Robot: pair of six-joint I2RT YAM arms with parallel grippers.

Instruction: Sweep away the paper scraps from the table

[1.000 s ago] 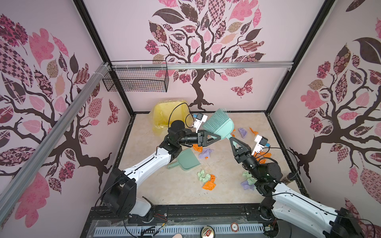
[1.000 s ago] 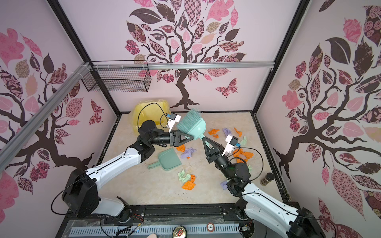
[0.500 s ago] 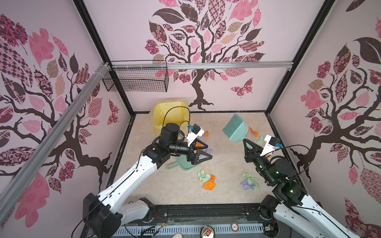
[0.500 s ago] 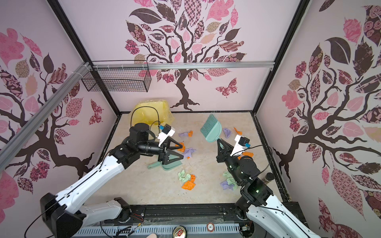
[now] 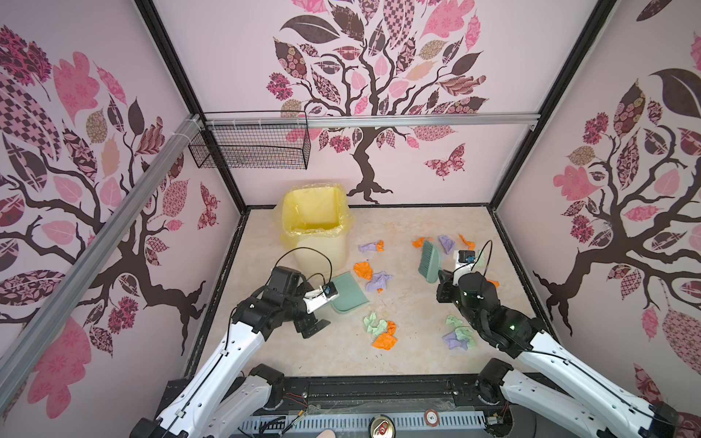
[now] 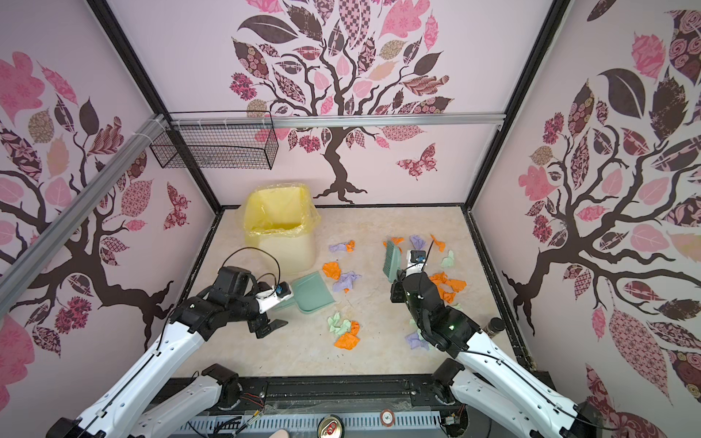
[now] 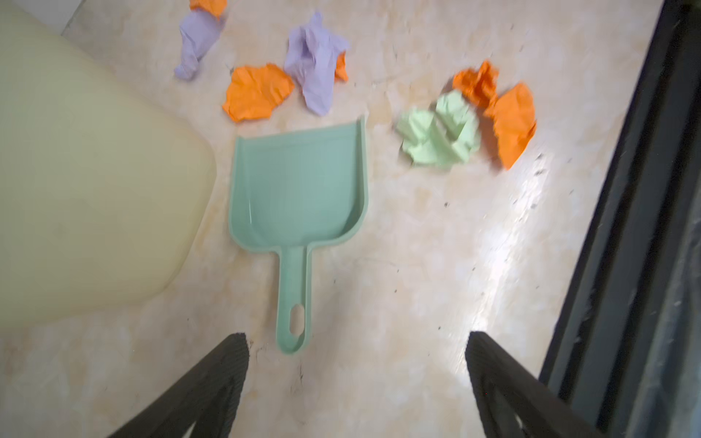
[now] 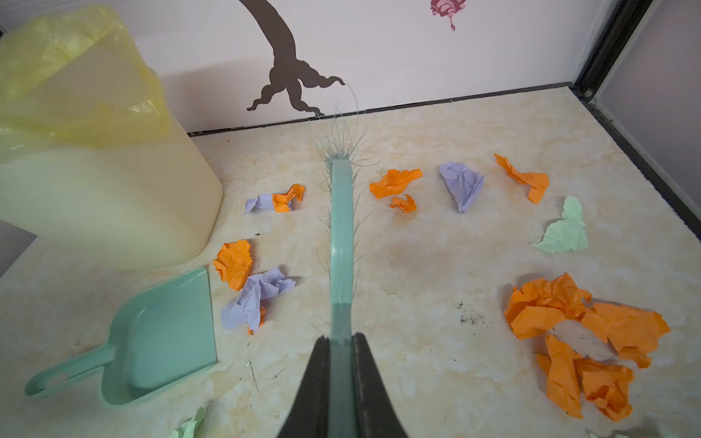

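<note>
Several crumpled paper scraps lie on the beige table (image 5: pixel 402 223): an orange one (image 5: pixel 363 270), a lilac one (image 5: pixel 379 281), a green and orange clump (image 5: pixel 381 330), and a big orange pile (image 8: pixel 569 311). A teal dustpan (image 5: pixel 349 292) (image 7: pixel 299 189) lies flat next to the bin. My left gripper (image 7: pixel 356 337) (image 5: pixel 313 328) hangs open just in front of the dustpan's handle end, holding nothing. My right gripper (image 8: pixel 341 339) (image 5: pixel 442 280) is shut on the handle of the teal brush (image 5: pixel 428 261) (image 8: pixel 341 227). The brush points toward the back wall, with scraps on both sides.
A cream bin (image 5: pixel 322 254) (image 8: pixel 106 197) with a yellow liner stands at the back left, close to the dustpan. A black wire basket (image 5: pixel 254 146) hangs on the back wall. The table's black frame (image 7: pixel 626 227) runs close beside my left gripper.
The left gripper opened wide, left the brush and dropped toward the front left, in front of the dustpan handle. The right gripper carried the brush to the right and down toward the table.
</note>
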